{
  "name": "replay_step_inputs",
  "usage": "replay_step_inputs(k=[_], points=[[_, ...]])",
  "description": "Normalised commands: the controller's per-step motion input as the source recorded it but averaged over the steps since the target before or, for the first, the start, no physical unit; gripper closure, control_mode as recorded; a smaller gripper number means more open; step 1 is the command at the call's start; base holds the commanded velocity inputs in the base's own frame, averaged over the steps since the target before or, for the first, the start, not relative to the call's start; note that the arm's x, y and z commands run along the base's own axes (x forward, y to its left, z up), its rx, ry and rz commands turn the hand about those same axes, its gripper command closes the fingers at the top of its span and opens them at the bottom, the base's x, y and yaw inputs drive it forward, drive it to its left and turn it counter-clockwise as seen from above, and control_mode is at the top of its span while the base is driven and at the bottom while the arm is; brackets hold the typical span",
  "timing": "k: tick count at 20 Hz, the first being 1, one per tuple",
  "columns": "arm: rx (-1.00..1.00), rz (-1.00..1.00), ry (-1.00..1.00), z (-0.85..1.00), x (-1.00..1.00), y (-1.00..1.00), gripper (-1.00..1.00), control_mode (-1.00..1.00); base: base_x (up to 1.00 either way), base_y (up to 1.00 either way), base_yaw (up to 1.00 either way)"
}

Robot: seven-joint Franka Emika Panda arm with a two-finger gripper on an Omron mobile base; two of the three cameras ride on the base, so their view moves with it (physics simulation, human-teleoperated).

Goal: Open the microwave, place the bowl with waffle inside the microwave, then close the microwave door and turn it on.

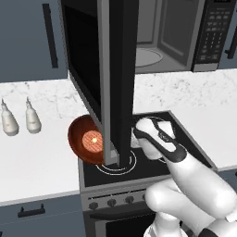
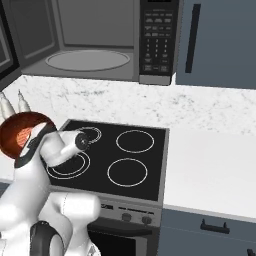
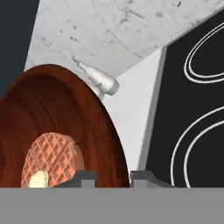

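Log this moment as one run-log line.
door: microwave door open | gripper: shut on bowl rim | waffle: in bowl | cavity: no bowl yet

Waffle [image 1: 92,138] in the bowl [image 1: 79,132] — left of the stovetop [image 2: 145,165]; microwave [image 2: 100,37] above, door [image 1: 99,74] open.

The bowl [image 3: 65,113] at the jaws is glossy reddish-brown with fine darker rings. The waffle [image 3: 54,159] in it is orange-tan with a square grid pattern and a pale cream spot. Beyond the jaws, the backsplash [image 1: 41,152] is white marble with thin grey veins. The stovetop [image 2: 125,155] is black with white burner rings. The microwave [image 2: 100,40] is black with a grey inside, and its door [image 1: 106,78] has a grey frame. The cabinets [image 2: 220,45] are blue-grey with black handles. The two bottles [image 1: 21,119] are off-white.
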Motion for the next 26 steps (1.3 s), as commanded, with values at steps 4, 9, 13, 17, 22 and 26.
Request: replay_step_inputs(k=[4, 9, 13, 17, 22, 26], points=[[0.09, -0.13, 0.00, 1.00, 0.00, -1.00, 1.00, -1.00, 0.00, 0.00, 0.00], [0.08, -0.13, 0.00, 1.00, -0.02, -0.94, 1.00, -1.00, 0.00, 0.00, 0.00], [0.02, -0.16, 0.00, 0.96, -0.03, -0.75, 1.00, -1.00, 0.00, 0.00, 0.00], [0.00, -0.15, 0.00, 0.86, -0.05, -0.42, 1.00, -1.00, 0.00, 0.00, 0.00], [0.00, -0.14, 0.00, 0.87, -0.03, -0.17, 1.00, -1.00, 0.00, 0.00, 0.00], [0.00, -0.26, 0.21, 0.63, 0.33, -0.02, 1.00, -1.00, 0.00, 0.00, 0.00]])
